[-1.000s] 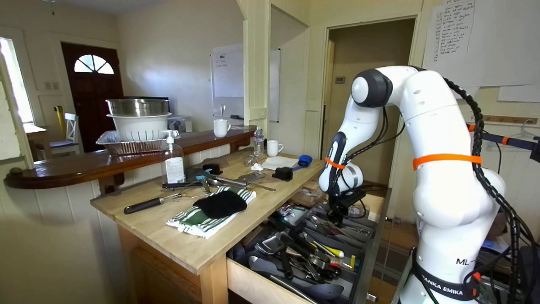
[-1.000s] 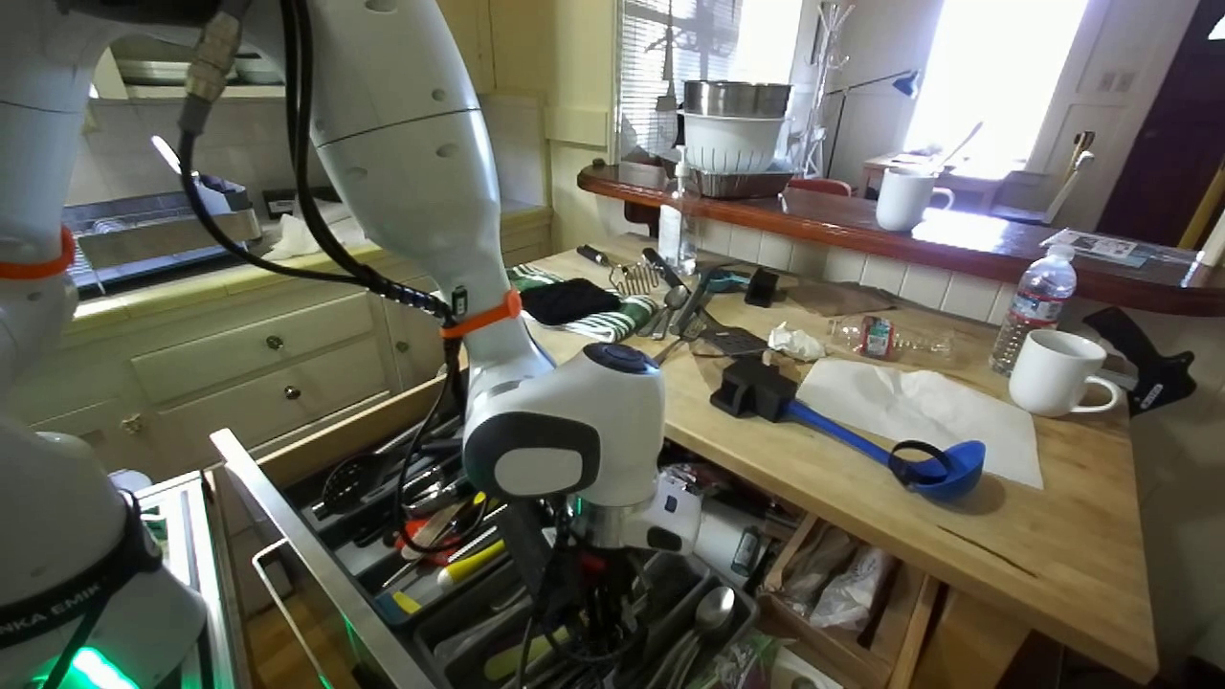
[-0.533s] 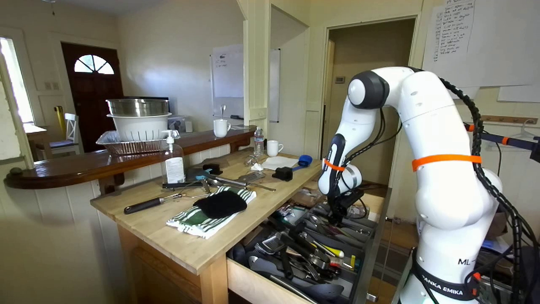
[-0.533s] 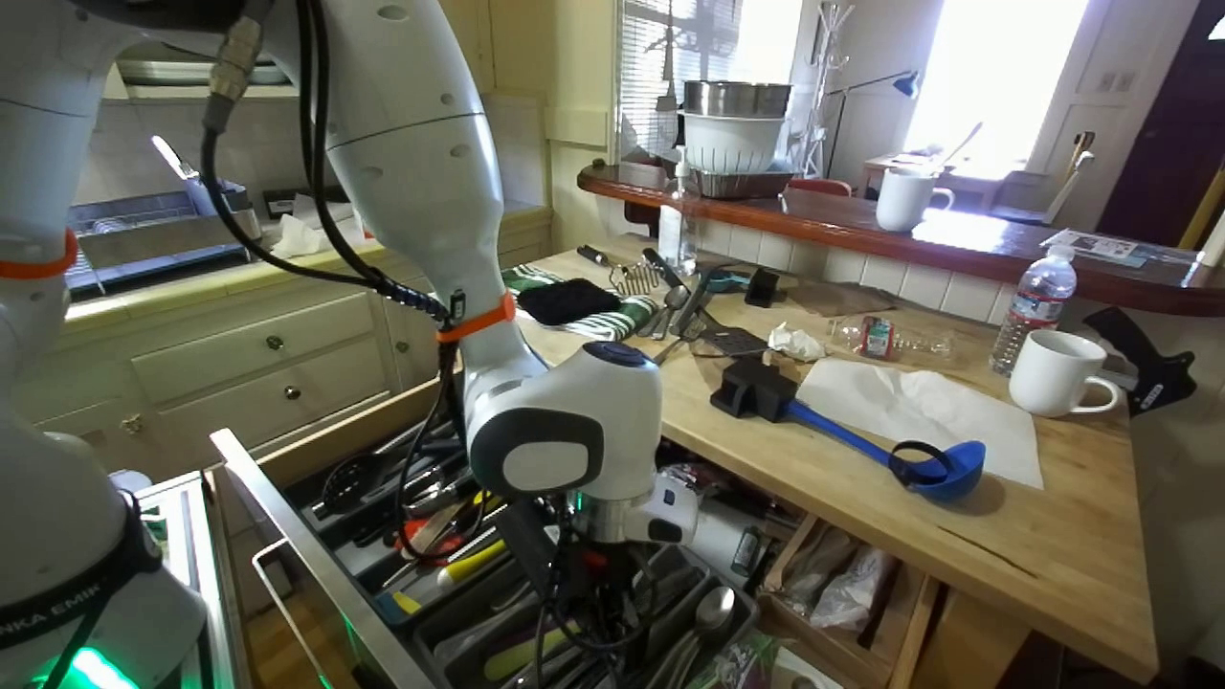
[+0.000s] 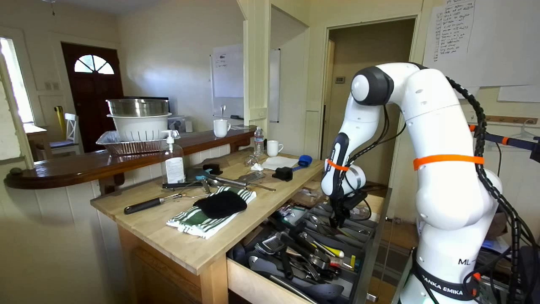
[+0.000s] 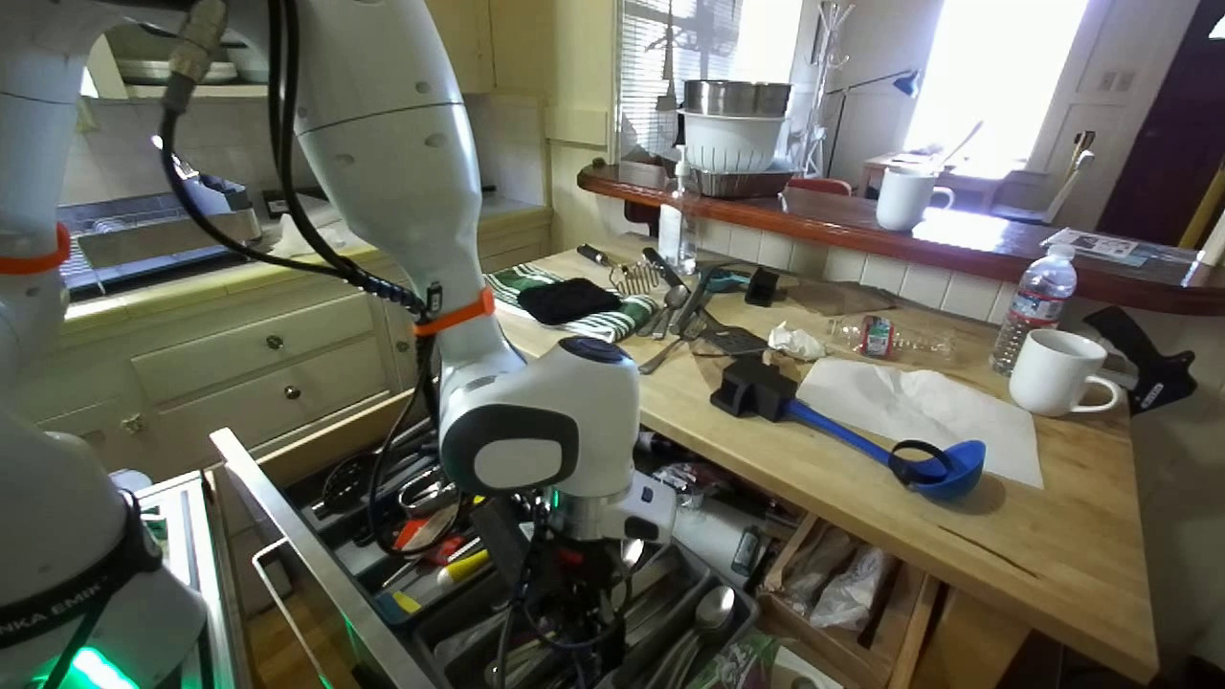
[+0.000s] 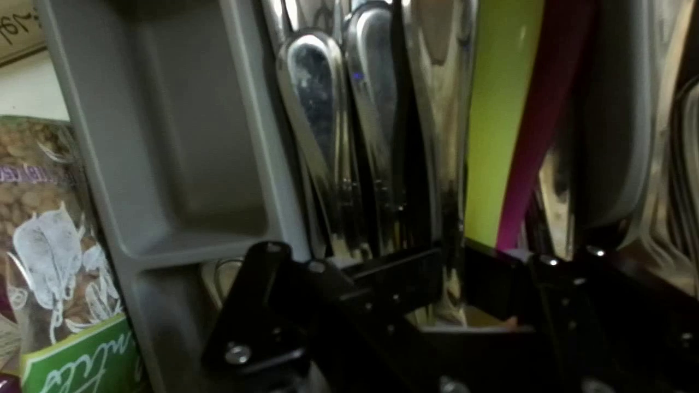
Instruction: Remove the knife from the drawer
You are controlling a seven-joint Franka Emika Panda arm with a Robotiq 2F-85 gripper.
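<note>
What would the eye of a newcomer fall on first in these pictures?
Probably the white robot arm, which bends over the open drawer with its pincer down at the cutlery. Next, perhaps, the blue ladle on the wooden counter. In the wrist view, a lime-green strip and a magenta strip stand out, side by side beside that cutlery.

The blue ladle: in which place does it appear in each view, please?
In an exterior view: blue ladle just right of centre, on the counter.
In an exterior view: blue ladle on the right side, below mid-height.
Wrist view: not in it.
Shared landmark: the cutlery tray, in all three views.
</note>
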